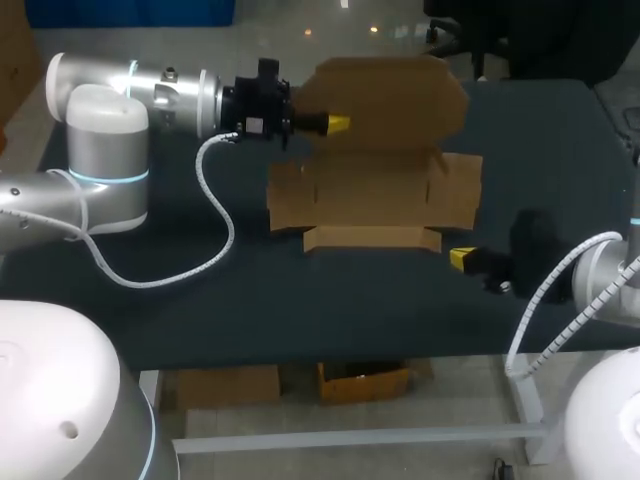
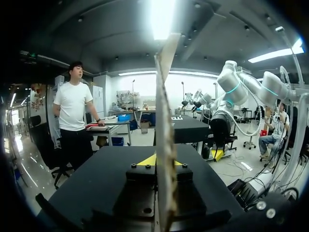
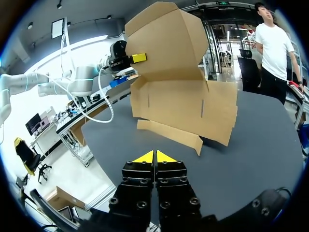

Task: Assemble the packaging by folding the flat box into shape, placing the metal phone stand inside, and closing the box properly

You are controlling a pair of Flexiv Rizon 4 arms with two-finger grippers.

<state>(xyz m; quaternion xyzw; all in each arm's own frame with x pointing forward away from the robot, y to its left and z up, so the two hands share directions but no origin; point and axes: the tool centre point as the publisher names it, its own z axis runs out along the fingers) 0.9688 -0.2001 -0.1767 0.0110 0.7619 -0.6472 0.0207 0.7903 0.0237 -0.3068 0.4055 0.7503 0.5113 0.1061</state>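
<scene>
Head view: cardboard box (image 1: 375, 195) sits partly folded at upper centre of the frame on the dark counter (image 1: 300, 300). Its base is tilted up off the counter and the side walls are spread out to left and right. The lid (image 1: 385, 95) stands upright at the back edge, toward the top of the frame. The front flap (image 1: 370, 238) lies flat on the counter, pointing toward the bottom of the frame.

The left arm (image 1: 110, 140) comes in from the upper left. The left gripper (image 1: 338, 123) is at the lid's left edge, with one yellow tip visible on the near face. In the left wrist view the cardboard panel runs edge-on straight between the fingers, a yellow tip on each side touching it, so the fingers are clamped on the lid.

The right gripper (image 1: 462, 259) is at lower right of the frame, low over the counter. It is just right of the front flap's corner and apart from the box. In the right wrist view its fingers are closed tip to tip with nothing between them, and the box is ahead of them, open side facing the gripper.

The phone stand can't be made out in any view.
</scene>
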